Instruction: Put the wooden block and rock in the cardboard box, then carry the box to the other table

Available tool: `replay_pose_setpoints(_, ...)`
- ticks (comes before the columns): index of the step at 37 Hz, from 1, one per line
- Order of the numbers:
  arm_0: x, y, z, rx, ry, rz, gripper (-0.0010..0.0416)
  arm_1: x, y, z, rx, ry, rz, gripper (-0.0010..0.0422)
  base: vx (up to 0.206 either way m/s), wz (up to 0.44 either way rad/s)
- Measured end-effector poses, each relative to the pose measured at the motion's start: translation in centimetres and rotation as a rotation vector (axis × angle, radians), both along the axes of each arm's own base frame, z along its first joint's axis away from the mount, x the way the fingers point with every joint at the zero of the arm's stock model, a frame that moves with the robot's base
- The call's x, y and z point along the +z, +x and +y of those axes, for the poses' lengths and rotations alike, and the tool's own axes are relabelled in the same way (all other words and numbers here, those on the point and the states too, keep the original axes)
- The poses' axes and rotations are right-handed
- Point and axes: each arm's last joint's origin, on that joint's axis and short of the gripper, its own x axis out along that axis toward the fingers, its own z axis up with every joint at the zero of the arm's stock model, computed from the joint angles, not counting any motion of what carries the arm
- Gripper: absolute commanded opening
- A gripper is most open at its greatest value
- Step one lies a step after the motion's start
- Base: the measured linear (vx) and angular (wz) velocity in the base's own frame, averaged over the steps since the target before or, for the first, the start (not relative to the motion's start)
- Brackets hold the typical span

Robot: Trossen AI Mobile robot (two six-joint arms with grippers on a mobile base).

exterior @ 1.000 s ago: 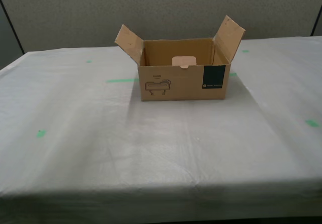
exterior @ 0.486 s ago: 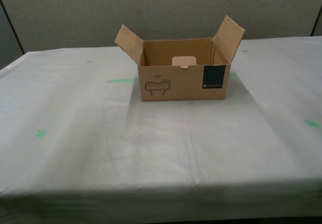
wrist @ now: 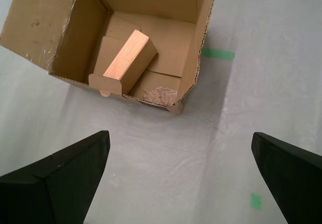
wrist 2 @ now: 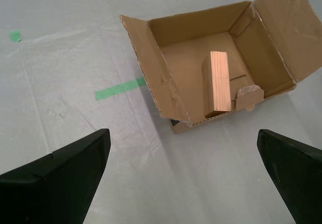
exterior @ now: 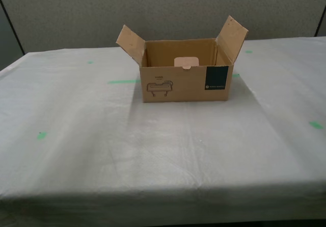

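Now the cardboard box point(exterior: 185, 76) sits on the other table point(exterior: 153, 150), wooden block point(wrist 2: 219, 83) and rock point(wrist: 160, 95) inside. My first gripper point(wrist: 181, 176) and my second gripper point(wrist 2: 183, 176) hang wide, empty; best lift clear without nudging flaps.

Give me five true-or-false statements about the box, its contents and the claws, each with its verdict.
1. The wooden block lies inside the cardboard box. True.
2. The rock sits on the cloth outside the box. False: it is inside, beside the block.
3. My first claw is shut on the box. False: it is open, holding nothing.
4. The box stands on the other table, the white-draped one. True.
5. The box's side flaps are folded shut. False: they stand open.
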Motion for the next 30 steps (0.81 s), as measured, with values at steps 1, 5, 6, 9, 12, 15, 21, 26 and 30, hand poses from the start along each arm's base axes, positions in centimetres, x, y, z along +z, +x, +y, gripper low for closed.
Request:
replay_pose_setpoints(1,0.00,-0.01,0.02,0.001,0.000,0.000,0.0394,0.00,0.00,0.00,0.000,0.000,0.000,0.0400,0.000,0.000)
replay_pose_setpoints(5,-0.01,0.00,0.01,0.000,0.000,0.000,0.0393,0.00,0.00,0.00,0.000,0.000,0.000,0.0400,0.000,0.000)
replay_pose_setpoints(6,0.00,0.00,-0.01,0.000,0.000,0.000,0.0393,0.00,0.00,0.00,0.000,0.000,0.000,0.0400,0.000,0.000)
replay_pose_setpoints(9,-0.01,-0.01,0.02,0.001,0.000,0.000,0.0394,0.00,0.00,0.00,0.000,0.000,0.000,0.0400,0.000,0.000)
replay_pose_setpoints(12,0.00,-0.01,0.03,0.001,0.000,0.000,0.0393,0.00,0.00,0.00,0.000,0.000,0.000,0.0400,0.000,0.000)
replay_pose_setpoints(15,-0.01,0.00,0.00,0.000,0.000,0.000,0.0394,0.00,0.00,0.00,0.000,0.000,0.000,0.0400,0.000,0.000)
replay_pose_setpoints(21,-0.01,-0.01,0.03,0.001,0.000,0.000,0.0393,0.00,0.00,0.00,0.000,0.000,0.000,0.0400,0.000,0.000)
replay_pose_setpoints(26,0.00,0.00,0.00,0.000,0.000,0.000,0.0393,0.00,0.00,0.00,0.000,0.000,0.000,0.0400,0.000,0.000)
replay_pose_setpoints(30,-0.01,-0.01,0.04,0.002,0.000,0.000,0.0394,0.00,0.00,0.00,0.000,0.000,0.000,0.0400,0.000,0.000)
